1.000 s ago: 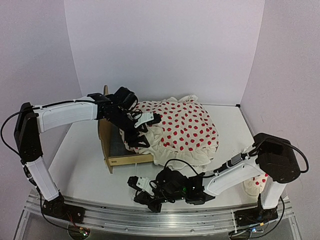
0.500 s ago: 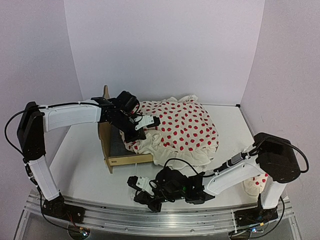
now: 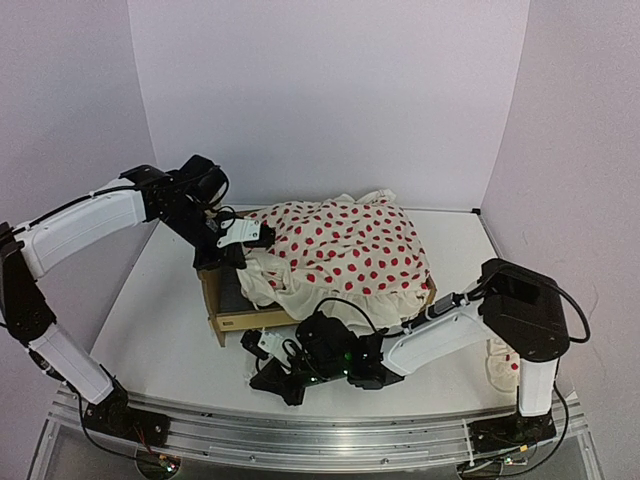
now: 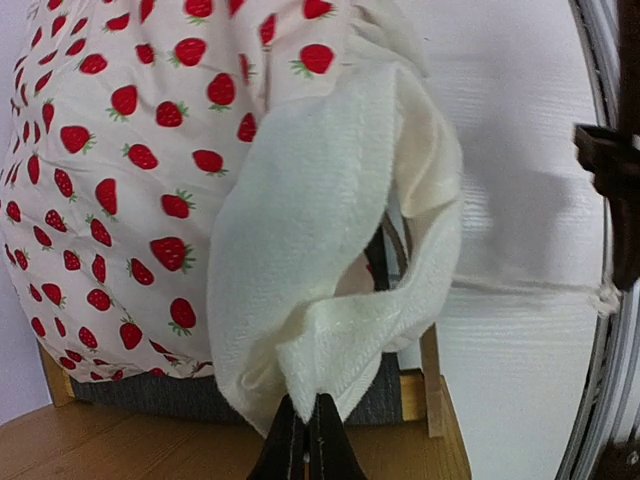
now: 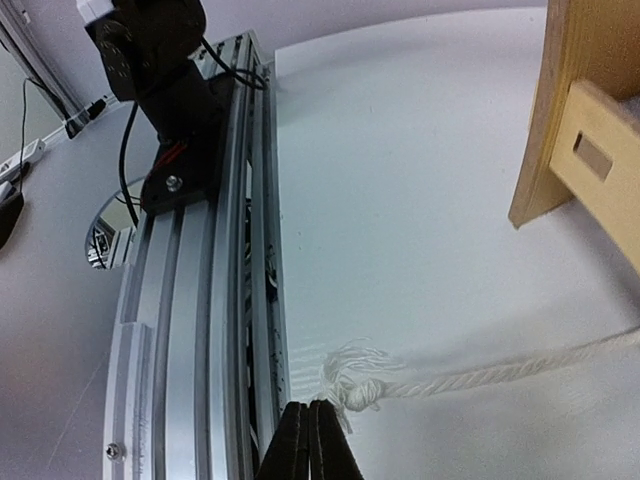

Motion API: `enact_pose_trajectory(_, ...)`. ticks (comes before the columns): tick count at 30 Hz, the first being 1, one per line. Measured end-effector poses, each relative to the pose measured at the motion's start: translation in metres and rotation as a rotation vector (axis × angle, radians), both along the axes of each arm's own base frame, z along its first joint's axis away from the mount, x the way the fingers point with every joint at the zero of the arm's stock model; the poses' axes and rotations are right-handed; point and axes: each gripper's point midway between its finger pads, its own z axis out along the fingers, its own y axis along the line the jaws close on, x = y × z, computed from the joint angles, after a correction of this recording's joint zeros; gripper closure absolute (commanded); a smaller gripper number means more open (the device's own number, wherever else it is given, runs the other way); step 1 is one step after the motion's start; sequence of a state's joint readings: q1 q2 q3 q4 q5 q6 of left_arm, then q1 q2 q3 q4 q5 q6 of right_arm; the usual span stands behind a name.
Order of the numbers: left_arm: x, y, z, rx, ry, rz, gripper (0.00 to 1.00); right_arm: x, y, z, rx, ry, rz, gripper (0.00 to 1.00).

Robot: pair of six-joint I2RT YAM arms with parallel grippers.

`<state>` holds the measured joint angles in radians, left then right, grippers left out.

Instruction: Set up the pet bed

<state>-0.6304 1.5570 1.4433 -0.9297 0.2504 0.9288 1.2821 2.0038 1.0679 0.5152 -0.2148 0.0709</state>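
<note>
The pet bed (image 3: 250,321) is a light plywood frame with a dark grey base, standing left of the table's middle. A white ruffled duvet (image 3: 345,250) printed with red strawberries lies over most of it. My left gripper (image 3: 239,257) is raised above the bed's left end. It is shut on a cream corner of the duvet (image 4: 330,330), with the pet bed's wood (image 4: 130,450) and grey base (image 4: 150,397) below. My right gripper (image 3: 262,378) lies low near the front rail, shut. In the right wrist view the right gripper (image 5: 308,422) has a knotted rope end (image 5: 362,392) just beside its tips.
The white rope (image 5: 520,370) runs off right across the table, past the bed's wooden corner (image 5: 590,120). An aluminium rail (image 5: 200,330) borders the near edge, with the left arm's base (image 5: 165,90) on it. A dotted pillow (image 3: 497,362) peeks out behind the right arm.
My left gripper has shut on the duvet's corner and lifted it up and to the left, dragging the duvet over the bed. The right arm has slid slightly left.
</note>
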Motion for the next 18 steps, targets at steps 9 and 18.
enact_pose_trajectory(9, -0.057, 0.039, -0.007, 0.149, -0.024, -0.256, 1.00, -0.001, -0.005, -0.032, -0.063, 0.077, -0.008, 1.00)
enact_pose_trajectory(18, -0.072, 0.049, -0.040, 0.212, -0.032, -0.396, 0.99, 0.004, -0.035, -0.033, -0.095, 0.118, -0.065, 0.56)
